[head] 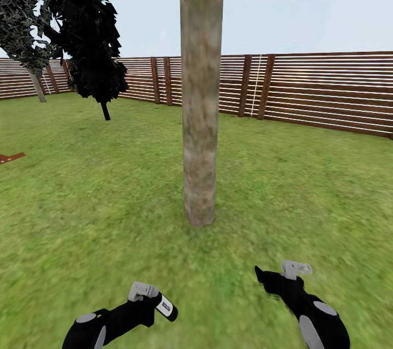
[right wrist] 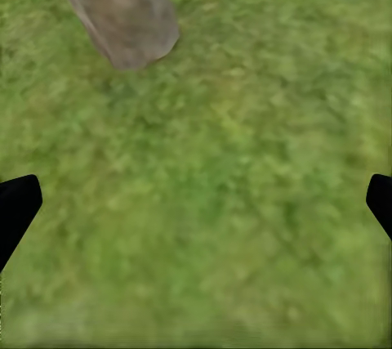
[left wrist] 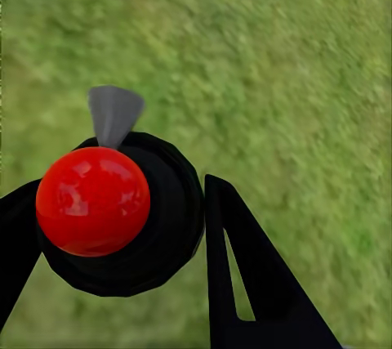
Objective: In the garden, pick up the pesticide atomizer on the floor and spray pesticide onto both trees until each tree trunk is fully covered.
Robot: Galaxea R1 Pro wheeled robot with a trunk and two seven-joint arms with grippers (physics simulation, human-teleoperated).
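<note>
Already the left gripper [head: 155, 301] is closed around the pesticide atomizer [head: 165, 307], whose dark body with its pale label stripe juts out past the fingers, lying nearly level and tipped slightly down toward the grass [head: 82, 212]. In the left wrist view the atomizer [left wrist: 122, 214] sits between the two black fingers [left wrist: 245, 284], seen end-on, its red round end facing the camera.

Ahead of that gripper and a little to its right stands the tree trunk [head: 201, 92], upright, well apart from it, with no white specks visible on the bark. As I judge it, spraying turns on pointing the grey nozzle, which sticks out sideways by the red end, at the trunk.

Further right, the right gripper [head: 273, 278] is spread wide and empty; the trunk's base [right wrist: 122, 10] lies ahead of it, similarly apart. Behind runs the slatted fence [head: 316, 92].
</note>
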